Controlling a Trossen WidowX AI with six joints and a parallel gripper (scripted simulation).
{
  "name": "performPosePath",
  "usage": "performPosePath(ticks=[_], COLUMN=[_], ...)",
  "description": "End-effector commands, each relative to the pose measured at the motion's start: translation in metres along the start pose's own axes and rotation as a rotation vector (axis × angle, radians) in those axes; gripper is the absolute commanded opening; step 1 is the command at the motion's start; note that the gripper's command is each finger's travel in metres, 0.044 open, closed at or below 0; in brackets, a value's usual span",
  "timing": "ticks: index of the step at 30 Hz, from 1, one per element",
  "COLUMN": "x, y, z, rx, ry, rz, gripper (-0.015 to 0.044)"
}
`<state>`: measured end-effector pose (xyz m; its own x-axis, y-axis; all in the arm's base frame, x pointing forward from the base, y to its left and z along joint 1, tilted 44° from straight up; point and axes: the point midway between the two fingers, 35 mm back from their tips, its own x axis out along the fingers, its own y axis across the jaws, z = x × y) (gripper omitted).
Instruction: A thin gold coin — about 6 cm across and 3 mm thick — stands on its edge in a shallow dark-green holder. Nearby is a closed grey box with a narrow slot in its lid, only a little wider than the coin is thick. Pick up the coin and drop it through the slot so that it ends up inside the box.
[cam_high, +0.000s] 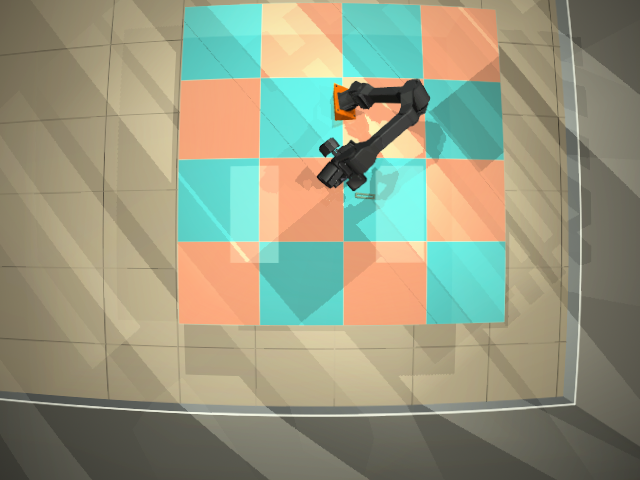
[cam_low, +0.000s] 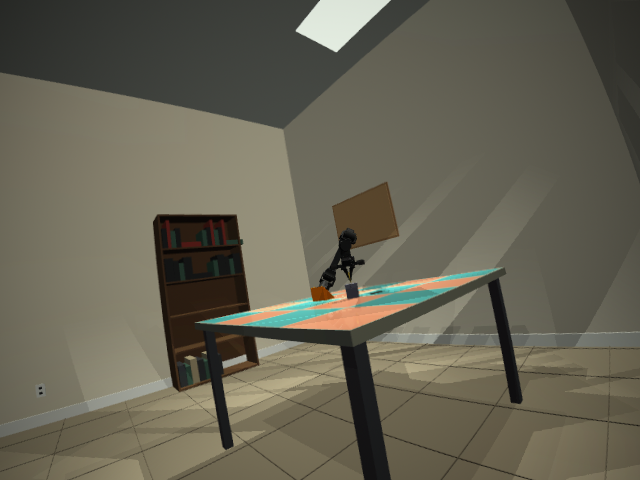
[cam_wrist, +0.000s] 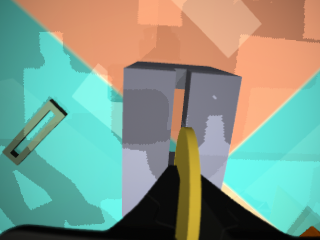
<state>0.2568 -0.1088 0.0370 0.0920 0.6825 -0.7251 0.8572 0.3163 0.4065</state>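
The gold coin (cam_low: 349, 276) (cam_wrist: 188, 185) is upright and edge-on between the fingers. My gripper (cam_low: 349, 279) (cam_wrist: 178, 174) is shut on it and points down just above the grey box (cam_low: 352, 290) (cam_wrist: 145, 120). In the wrist view the lid's narrow slot (cam_wrist: 178, 110) runs nearly parallel to the coin. The coin's far edge overlaps the slot's near part and sits slightly right of it; the lower part of the slot is hidden. The shallow holder (cam_high: 364, 197) (cam_wrist: 40, 137) stands empty to the left of the box in the wrist view. In the top view the arm hides the box and coin.
The orange arm base (cam_high: 337, 111) (cam_low: 321, 293) stands on the checkered table (cam_high: 217, 284) (cam_low: 330, 320), behind the box. The arm (cam_high: 395, 126) bends out to the right of the base in the top view. A bookshelf (cam_low: 206, 297) stands by the wall.
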Motion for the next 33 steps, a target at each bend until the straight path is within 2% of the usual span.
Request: performPosePath(ticks=[1,8,14,23,33], x=[0.003,0.007,0.005,0.005,-0.020], y=[0.000,0.000,0.000,0.000,0.000], z=[0.000,0.000,0.000,0.000,0.000], rx=[0.005,0.005,-0.001,-0.001,0.001], ry=[0.000,0.000,0.000,0.000,0.001], rz=[0.003,0.004,0.000,0.000,0.000], gripper=[0.0000,0.0000,0.0157,0.0161,0.0423])
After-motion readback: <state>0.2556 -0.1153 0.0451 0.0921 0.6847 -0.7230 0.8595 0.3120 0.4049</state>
